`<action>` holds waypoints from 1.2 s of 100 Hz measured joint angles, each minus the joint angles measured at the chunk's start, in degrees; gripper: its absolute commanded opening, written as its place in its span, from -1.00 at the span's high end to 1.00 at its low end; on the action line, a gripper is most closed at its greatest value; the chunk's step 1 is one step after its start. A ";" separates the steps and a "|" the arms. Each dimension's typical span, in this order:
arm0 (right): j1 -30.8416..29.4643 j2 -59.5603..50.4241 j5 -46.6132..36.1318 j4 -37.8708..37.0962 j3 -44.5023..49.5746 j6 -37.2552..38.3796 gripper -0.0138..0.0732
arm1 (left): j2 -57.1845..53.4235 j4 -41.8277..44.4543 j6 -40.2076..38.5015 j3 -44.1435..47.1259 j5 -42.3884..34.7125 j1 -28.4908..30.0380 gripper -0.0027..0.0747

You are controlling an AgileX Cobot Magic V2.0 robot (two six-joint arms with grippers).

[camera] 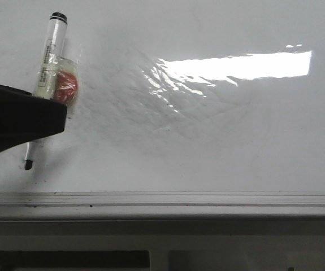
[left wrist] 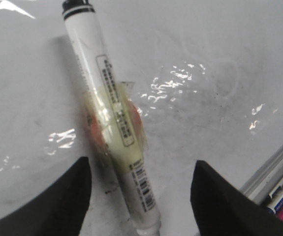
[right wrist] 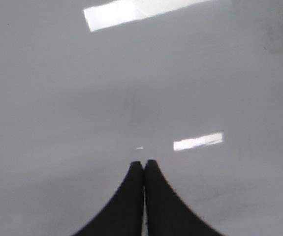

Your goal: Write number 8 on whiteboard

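Observation:
The whiteboard (camera: 207,141) is glossy white with a wrinkled film and faint grey smudges. No number 8 shows on it. A white marker pen (camera: 52,51) lies flat on it at the left, with a black end, yellowish tape and a red-orange lump on its middle. Its dark tip (camera: 27,165) points toward the near edge. My left gripper (left wrist: 142,164) is open, its jaws wide apart on either side of the pen (left wrist: 109,98) without touching it; it also shows in the front view (camera: 21,121), covering the pen's lower part. My right gripper (right wrist: 144,162) is shut and empty above bare board (right wrist: 57,98).
The board's grey metal frame (camera: 162,200) runs along the near edge. In the left wrist view a ledge beside the frame holds other markers (left wrist: 281,199). A bright light reflection (camera: 235,65) lies on the wrinkled film.

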 measured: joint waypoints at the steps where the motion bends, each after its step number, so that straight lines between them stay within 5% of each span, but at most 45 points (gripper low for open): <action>1: 0.00 0.00 0.00 0.00 0.00 0.00 0.83 | 0.11 -0.14 0.00 0.00 -0.13 0.00 0.07; 17: 1.47 0.00 0.13 0.11 0.00 0.00 0.83 | 1.54 -1.27 0.00 -0.33 -0.59 -0.23 0.97; 49: 16.86 7.67 4.09 1.08 -2.45 -2.74 0.78 | 1.76 -0.93 0.00 -0.33 -0.45 -0.23 0.98; 78: 39.68 20.15 4.65 3.78 -11.62 -8.03 -0.12 | 1.95 9.08 0.00 -0.33 -0.47 -0.23 0.98; 99: 52.56 32.30 -3.55 4.08 -16.16 -8.40 -0.13 | 1.95 20.28 0.03 -0.33 -4.63 -0.23 0.98; 120: 57.38 40.87 -8.25 4.08 -22.94 -8.52 -0.13 | 1.95 27.37 0.40 -0.33 -10.27 -0.23 0.98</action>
